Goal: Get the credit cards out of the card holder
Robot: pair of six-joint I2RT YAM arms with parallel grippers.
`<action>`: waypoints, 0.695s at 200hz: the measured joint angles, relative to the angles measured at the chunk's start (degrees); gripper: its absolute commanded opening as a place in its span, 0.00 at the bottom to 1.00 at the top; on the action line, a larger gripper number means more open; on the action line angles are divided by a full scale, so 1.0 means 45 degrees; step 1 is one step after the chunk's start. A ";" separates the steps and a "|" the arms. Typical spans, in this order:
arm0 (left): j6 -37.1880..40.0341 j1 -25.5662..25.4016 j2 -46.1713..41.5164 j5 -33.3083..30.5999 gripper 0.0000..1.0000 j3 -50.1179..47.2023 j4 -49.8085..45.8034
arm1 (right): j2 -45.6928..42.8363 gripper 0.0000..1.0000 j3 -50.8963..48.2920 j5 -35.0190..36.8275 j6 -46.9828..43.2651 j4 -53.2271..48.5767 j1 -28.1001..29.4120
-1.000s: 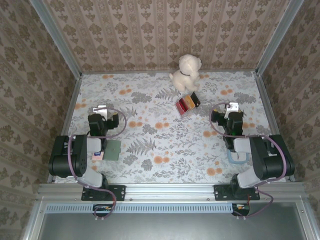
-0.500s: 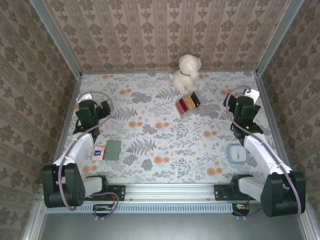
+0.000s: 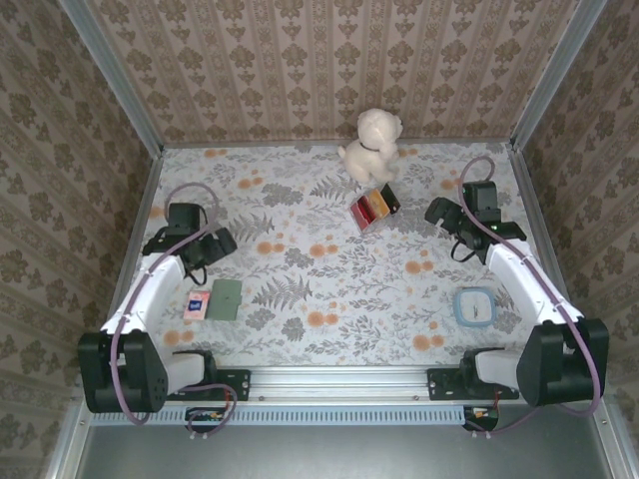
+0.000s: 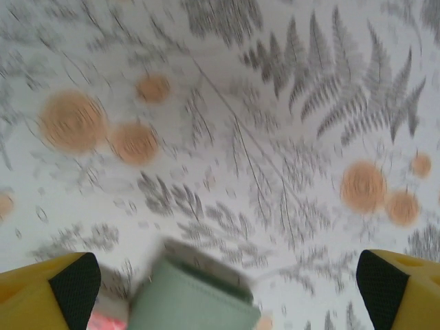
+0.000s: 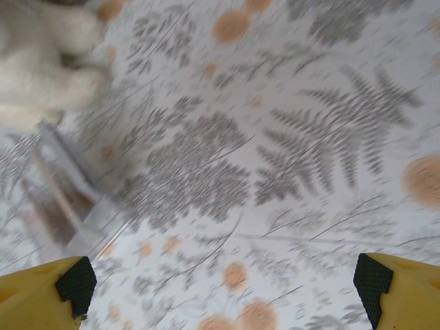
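Just left of the sage-green card holder (image 3: 227,299), which lies flat on the floral counter (image 3: 300,264), sits a small pink-and-white card (image 3: 197,304). Close behind the card holder hangs the left tool (image 3: 222,242), jaws spread wide and empty. Well to the card holder's right and farther back, the right tool (image 3: 439,212) is also fully open, gripping nothing, beside a striped block (image 3: 374,210).

Black-and-white arms (image 3: 150,284), purple cables (image 3: 185,187), yellow black-padded fingers (image 4: 31,292)
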 measured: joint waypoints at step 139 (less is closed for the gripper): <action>-0.3021 -0.3682 0.0879 0.0049 0.99 -0.2302 0.0087 | 0.2594 1.00 0.0588 -0.1613 0.1350 0.0112 0.2982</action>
